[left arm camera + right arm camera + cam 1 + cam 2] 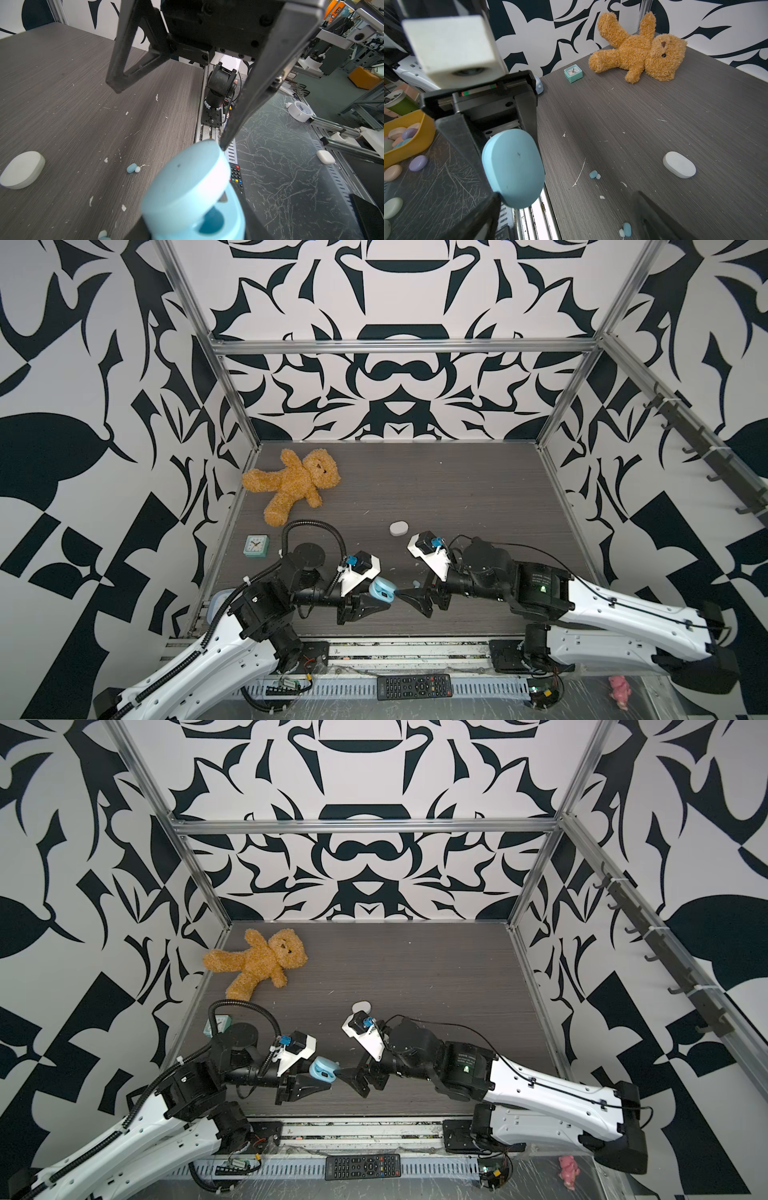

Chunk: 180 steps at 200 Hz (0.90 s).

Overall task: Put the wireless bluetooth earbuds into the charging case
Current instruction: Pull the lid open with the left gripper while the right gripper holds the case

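My left gripper (384, 598) (195, 228) is shut on the light blue charging case (380, 589) (323, 1068) (187, 187), held above the table's front with its lid raised. My right gripper (409, 601) (571, 218) stands open facing it, one fingertip (225, 143) against the lid's rim, nothing between the jaws. The wireless bluetooth earbuds lie loose on the table apart from each other, each a light blue bud (593, 174) (627, 229) (131, 168) with a white tip (598, 176). A shut white case (399, 528) (679, 167) lies farther back.
A brown teddy bear (293, 485) and a teal clock (256, 546) sit at the back left. A black remote (414, 686) and a pink toy (620, 691) lie in front of the table's rail. A yellow bin (428, 133) of cases stands off the table.
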Each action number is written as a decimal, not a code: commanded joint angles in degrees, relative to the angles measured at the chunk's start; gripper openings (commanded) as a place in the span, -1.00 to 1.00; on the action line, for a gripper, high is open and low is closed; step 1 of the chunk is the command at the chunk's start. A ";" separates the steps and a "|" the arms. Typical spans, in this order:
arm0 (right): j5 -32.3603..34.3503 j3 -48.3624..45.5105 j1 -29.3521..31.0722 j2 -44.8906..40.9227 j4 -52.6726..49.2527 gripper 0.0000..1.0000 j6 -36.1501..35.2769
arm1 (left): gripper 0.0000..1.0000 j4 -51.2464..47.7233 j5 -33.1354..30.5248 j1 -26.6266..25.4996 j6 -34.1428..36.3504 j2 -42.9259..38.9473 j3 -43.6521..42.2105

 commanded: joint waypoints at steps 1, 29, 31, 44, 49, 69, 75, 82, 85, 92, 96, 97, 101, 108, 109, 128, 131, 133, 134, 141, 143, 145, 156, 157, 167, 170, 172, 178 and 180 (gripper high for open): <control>6.15 1.67 -0.97 0.72 -0.32 0.99 -0.21 | -1.00 2.81 6.85 -0.73 1.51 -0.67 -0.21; 6.02 1.81 -1.01 0.87 -0.65 0.99 -0.21 | -1.00 2.75 6.86 -0.79 1.70 -0.48 -0.04; 6.01 1.87 -0.94 0.91 -0.64 0.99 -0.17 | -1.00 2.71 6.85 -0.73 1.67 -0.52 -0.03; 6.06 1.90 -0.99 0.92 -0.75 0.99 -0.16 | -1.00 2.59 6.85 -0.78 1.67 -0.45 -0.02; 6.06 1.95 -0.97 0.86 -0.81 0.99 -0.18 | -1.00 2.66 6.85 -0.74 1.72 -0.41 -0.03; 6.06 2.09 -0.92 0.83 -1.02 0.99 -0.18 | -1.00 2.59 6.85 -0.80 1.82 -0.41 -0.02; 6.06 2.15 -1.01 0.74 -1.12 0.99 -0.20 | -1.00 2.56 6.85 -0.79 1.90 -0.39 0.02; 6.06 2.16 -0.94 0.74 -1.19 0.99 -0.21 | -1.00 2.57 6.87 -0.79 1.89 -0.40 0.00; 6.15 2.18 -0.97 0.74 -1.20 0.99 -0.20 | -1.00 2.53 6.85 -0.79 1.85 -0.40 -0.02; 6.25 2.24 -0.99 0.74 -1.37 0.99 -0.21 | -1.00 2.51 6.87 -0.76 1.91 -0.40 0.00; 6.32 2.24 -0.93 0.71 -1.41 0.99 -0.23 | -1.00 2.56 6.91 -0.79 1.99 -0.32 0.01; 6.32 2.24 -0.92 0.68 -1.39 0.99 -0.22 | -1.00 2.52 6.88 -0.75 1.96 -0.31 -0.01; 6.41 2.24 -0.96 0.66 -1.52 0.99 -0.25 | -1.00 2.49 6.90 -0.78 1.94 -0.31 0.05; 6.50 2.33 -0.98 0.66 -1.64 0.99 -0.22 | -1.00 2.46 6.86 -0.78 1.98 -0.34 0.02; 6.50 2.33 -0.99 0.66 -1.64 0.99 -0.22 | -1.00 2.43 6.86 -0.75 2.00 -0.37 0.00; 6.50 2.33 -0.95 0.66 -1.73 0.99 -0.22 | -1.00 2.41 6.85 -0.76 1.97 -0.32 -0.01; 6.50 2.33 -0.93 0.66 -1.77 0.99 -0.22 | -1.00 2.47 6.85 -0.78 1.94 -0.30 0.05; 6.50 2.33 -0.97 0.66 -1.78 0.99 -0.21 | -1.00 2.46 6.85 -0.80 1.95 -0.30 0.04; 6.55 2.33 -0.99 0.66 -1.80 0.99 -0.17 | -1.00 2.43 6.85 -0.80 1.94 -0.30 0.05; 6.59 2.42 -0.97 0.66 -1.89 0.99 -0.21 | -1.00 2.40 6.83 -0.75 1.93 -0.25 0.02; 6.63 2.42 -0.96 0.66 -1.92 0.99 -0.21 | -1.00 2.44 6.85 -0.77 2.00 -0.26 -0.01; 6.67 2.42 -0.95 0.66 -1.91 0.99 -0.21 | -1.00 2.48 6.85 -0.80 2.03 -0.22 0.02; 6.67 2.42 -0.96 0.57 -1.99 0.99 -0.20 | -1.00 2.44 6.85 -0.79 1.98 -0.23 0.05; 6.67 2.46 -0.94 0.57 -1.99 0.99 -0.21 | -1.00 2.42 6.85 -0.80 2.00 -0.22 0.06; 6.80 2.42 -0.95 0.49 -2.14 0.99 -0.25 | -1.00 2.41 6.95 -0.74 1.97 -0.23 0.10; 6.91 2.42 -0.94 0.48 -2.16 0.99 -0.22 | -1.00 2.47 6.94 -0.73 1.94 -0.21 0.10; 6.98 2.38 -0.95 0.48 -2.14 0.99 -0.22 | -1.00 2.42 6.94 -0.76 2.00 -0.21 0.10; 7.12 2.34 -0.99 0.48 -2.30 0.99 -0.33 | -1.00 2.45 6.94 -0.79 1.95 -0.21 0.06; 7.23 2.33 -1.01 0.48 -2.27 0.99 -0.35 | -1.00 2.41 6.98 -0.78 1.94 -0.26 0.11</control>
